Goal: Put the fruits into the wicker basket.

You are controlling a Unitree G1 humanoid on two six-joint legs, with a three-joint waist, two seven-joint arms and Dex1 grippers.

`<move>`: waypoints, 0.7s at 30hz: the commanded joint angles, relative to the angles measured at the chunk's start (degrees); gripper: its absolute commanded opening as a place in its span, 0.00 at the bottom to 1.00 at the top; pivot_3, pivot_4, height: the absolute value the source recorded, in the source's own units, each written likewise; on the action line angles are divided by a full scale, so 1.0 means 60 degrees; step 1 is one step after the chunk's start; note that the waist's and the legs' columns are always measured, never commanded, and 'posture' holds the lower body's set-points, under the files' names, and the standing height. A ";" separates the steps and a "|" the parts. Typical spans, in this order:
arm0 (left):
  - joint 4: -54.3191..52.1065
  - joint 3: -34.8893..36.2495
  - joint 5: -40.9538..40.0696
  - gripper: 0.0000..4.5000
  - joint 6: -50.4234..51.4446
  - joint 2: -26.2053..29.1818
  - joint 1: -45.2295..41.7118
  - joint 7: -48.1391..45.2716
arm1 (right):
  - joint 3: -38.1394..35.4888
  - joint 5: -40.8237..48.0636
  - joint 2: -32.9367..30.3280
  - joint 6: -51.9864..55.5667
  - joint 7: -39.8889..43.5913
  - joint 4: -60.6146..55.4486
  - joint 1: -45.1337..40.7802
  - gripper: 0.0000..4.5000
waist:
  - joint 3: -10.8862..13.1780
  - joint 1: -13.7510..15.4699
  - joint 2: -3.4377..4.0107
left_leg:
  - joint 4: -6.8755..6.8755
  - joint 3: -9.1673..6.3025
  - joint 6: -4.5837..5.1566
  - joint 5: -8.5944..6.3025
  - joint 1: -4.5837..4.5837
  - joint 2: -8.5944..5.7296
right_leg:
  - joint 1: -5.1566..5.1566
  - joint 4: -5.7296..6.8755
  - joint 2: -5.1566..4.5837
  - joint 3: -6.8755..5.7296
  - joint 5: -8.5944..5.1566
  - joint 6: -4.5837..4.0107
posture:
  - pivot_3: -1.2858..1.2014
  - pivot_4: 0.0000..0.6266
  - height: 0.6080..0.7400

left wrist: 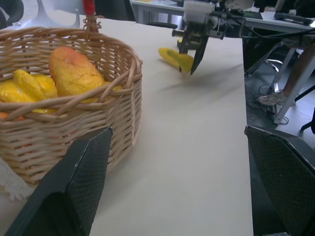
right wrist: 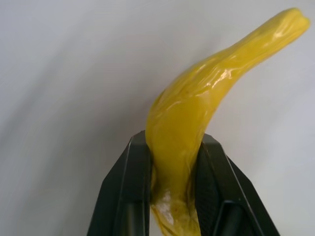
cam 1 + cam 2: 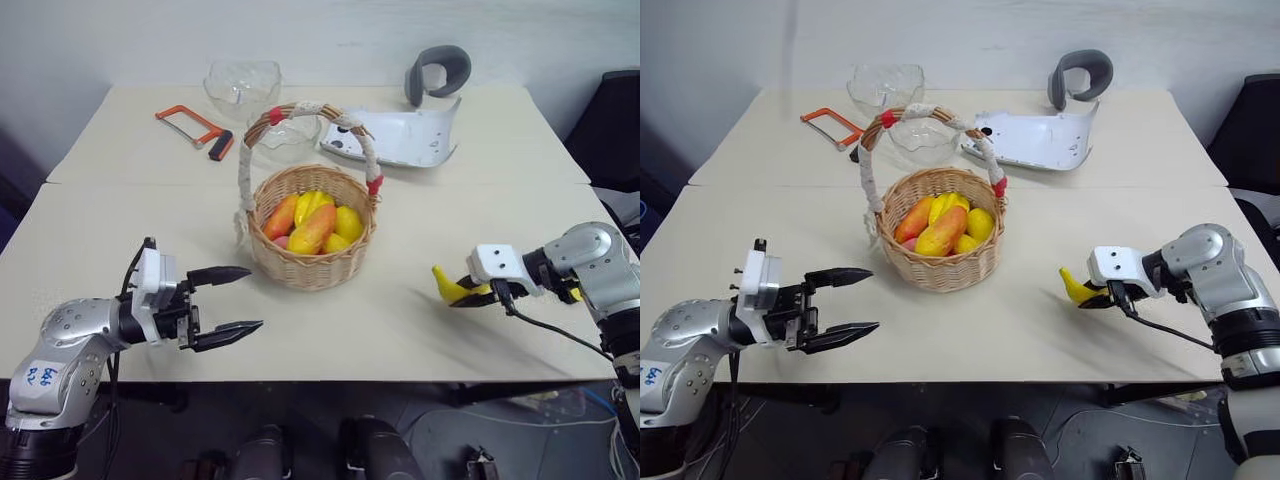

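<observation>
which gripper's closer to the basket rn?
Left. The left gripper hangs open just beside the basket, on its left. The right gripper is further off to the right, shut on the banana.

right gripper fingers pinch banana well to the right of wicker basket.

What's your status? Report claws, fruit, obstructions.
Right claw shut on curved yellow banana. Left claw open, empty. Round wicker basket holds other fruits. Path between looks clear.
</observation>
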 commanded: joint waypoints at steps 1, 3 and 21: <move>-0.0562 0.0827 -0.0799 1.00 0.0267 0.0091 0.0323 0.0228 | -0.1125 0.3550 -0.0288 0.4203 0.0493 -0.3671 0.0017 0.16 | 0.0008 -0.0024 0.0013 | -0.0001 -0.0002 -0.0001 -0.0001 -0.0002 0.0005 | -0.0004 0.0005 0.0001 0.0001 0.0000 -0.0001 | 0.52 0.24 1.00; -0.0632 0.1176 -0.1074 1.00 0.0408 0.0038 0.0411 0.0501 | -0.1706 0.5611 -0.0157 0.6183 -0.0303 -0.5281 -0.0187 0.16 | 0.0020 0.0014 0.0025 | -0.0003 -0.0014 0.0029 -0.0022 0.0003 0.0007 | -0.0005 0.0016 0.0001 -0.0003 -0.0001 -0.0002 | 0.52 0.24 1.00; -0.0470 0.1814 -0.1082 1.00 -0.0266 -0.0923 0.1100 0.1714 | 0.1879 0.0579 0.5519 0.3792 -0.8287 -0.4514 -0.2752 0.16 | -0.0007 0.0001 -0.0019 | -0.0010 -0.0014 0.0005 -0.0008 -0.0037 -0.0021 | -0.0053 0.0034 -0.0020 0.0003 -0.0004 -0.0009 | 0.52 0.24 1.00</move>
